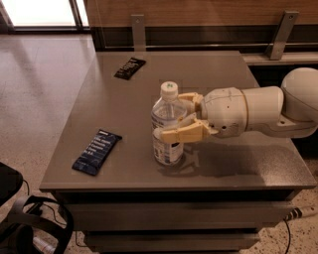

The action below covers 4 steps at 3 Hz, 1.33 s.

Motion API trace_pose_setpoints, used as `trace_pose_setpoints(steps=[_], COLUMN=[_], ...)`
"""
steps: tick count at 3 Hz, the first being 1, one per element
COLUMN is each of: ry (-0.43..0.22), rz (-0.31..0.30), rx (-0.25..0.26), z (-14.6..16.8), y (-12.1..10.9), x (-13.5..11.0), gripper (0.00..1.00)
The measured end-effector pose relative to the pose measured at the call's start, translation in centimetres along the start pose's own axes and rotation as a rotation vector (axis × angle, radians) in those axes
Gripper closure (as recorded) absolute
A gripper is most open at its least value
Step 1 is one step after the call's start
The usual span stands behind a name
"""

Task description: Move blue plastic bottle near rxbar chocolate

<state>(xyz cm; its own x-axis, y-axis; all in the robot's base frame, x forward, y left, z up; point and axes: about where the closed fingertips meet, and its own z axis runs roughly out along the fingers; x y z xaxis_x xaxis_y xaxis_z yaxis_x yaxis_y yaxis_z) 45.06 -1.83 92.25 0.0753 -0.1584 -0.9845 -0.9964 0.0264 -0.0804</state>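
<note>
Bottle [166, 151] stands upright on the table [223, 69], a little right of centre and nearer the front edge than the back. Its white cap [169, 88] is on, and a blue-and-white label wraps its lower half. Its base seems to rest on the tabletop, with a shadow beside it.

The gripper [171, 116] comes in from the right at mid-height, and its jaws are closed on the bottle. One pale yellow finger [181, 134] lies across the front, at the top of the label. The other finger [190, 97] passes behind the shoulder, just below the cap. The wrist behind them is a white rounded housing, and the arm [263, 106] runs from it over the right side of the table to the frame's right edge.

The rxbar [129, 68] lies flat in the far left part of the table, near the back edge and turned at a slant. It is well apart from the bottle, with bare tabletop between them.

A blue bar [97, 152] lies flat at the front left, also slanted. It is left of the bottle and clear of it, close to the table's front edge.

Behind the table are a wooden wall panel [208, 12] and two metal brackets [138, 30]. Pale floor [35, 84] spreads to the left, and a dark object with looping straps or cables [30, 228] sits at the lower left corner
</note>
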Motion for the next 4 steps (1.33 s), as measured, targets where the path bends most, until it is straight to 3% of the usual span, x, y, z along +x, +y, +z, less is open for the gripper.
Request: trace_pose_setpoints(steps=[1,2,4], ry=[0.0,0.016,0.025], rz=[-0.002,0.005,0.024], rx=[-0.004,0.018,0.103], z=[0.2,-0.8,-3.8], y=[0.1,-1.4,-8.8], x=[-0.1,-2.3,-8.1], gripper=[1.0,1.0,1.0])
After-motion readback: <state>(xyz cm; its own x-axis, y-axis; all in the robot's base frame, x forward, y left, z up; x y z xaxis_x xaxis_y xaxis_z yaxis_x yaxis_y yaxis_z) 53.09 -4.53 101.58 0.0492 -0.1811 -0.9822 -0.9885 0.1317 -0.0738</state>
